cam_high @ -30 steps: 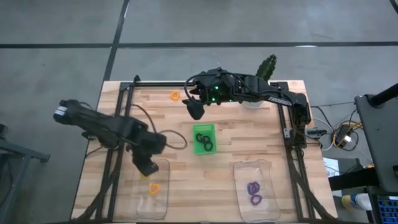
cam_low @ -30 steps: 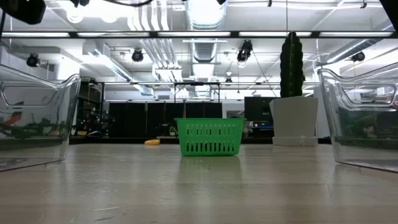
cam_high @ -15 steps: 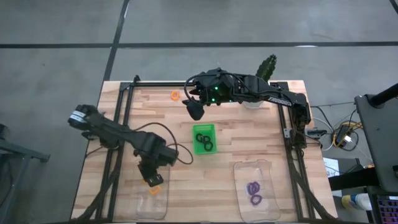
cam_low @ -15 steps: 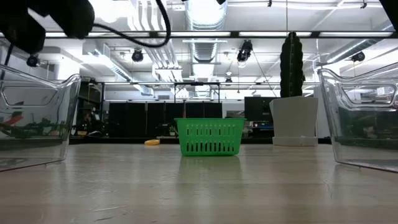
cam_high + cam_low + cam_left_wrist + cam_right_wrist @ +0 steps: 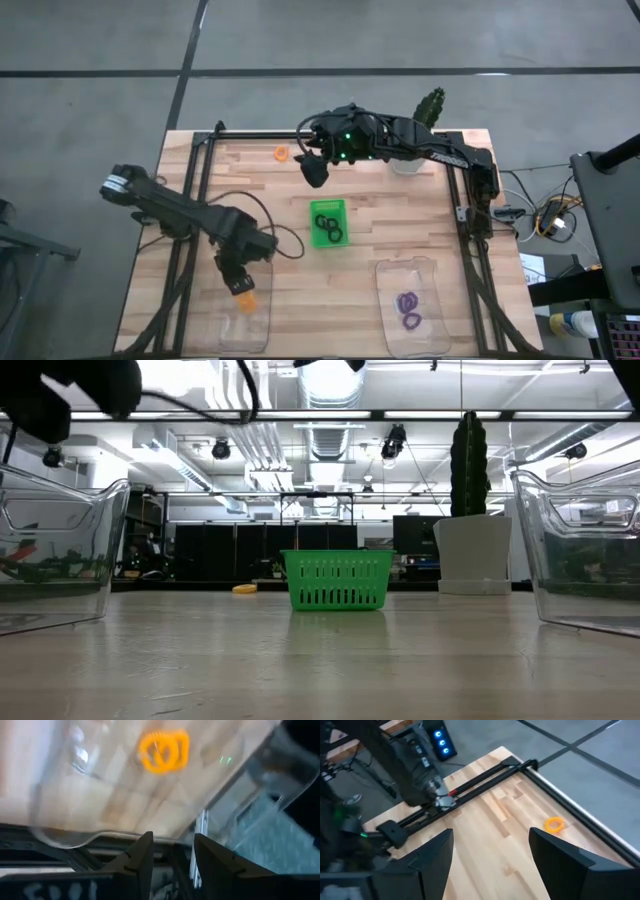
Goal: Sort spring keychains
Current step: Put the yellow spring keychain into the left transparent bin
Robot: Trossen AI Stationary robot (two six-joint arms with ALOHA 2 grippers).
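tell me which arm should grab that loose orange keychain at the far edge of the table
Right, likely. The right gripper hovers open close to the loose orange keychain, which already shows in its wrist view. The left gripper is over the near-left clear container, across the table.

In the high view the left gripper covers part of the orange spring keychains in the clear container at the table's front left corner, so their number cannot be counted; the black keychains in the green tray overlap into a tangle too small to count. In the low view both containers are cut off by the picture's edges, and the tray's wall hides its contents.
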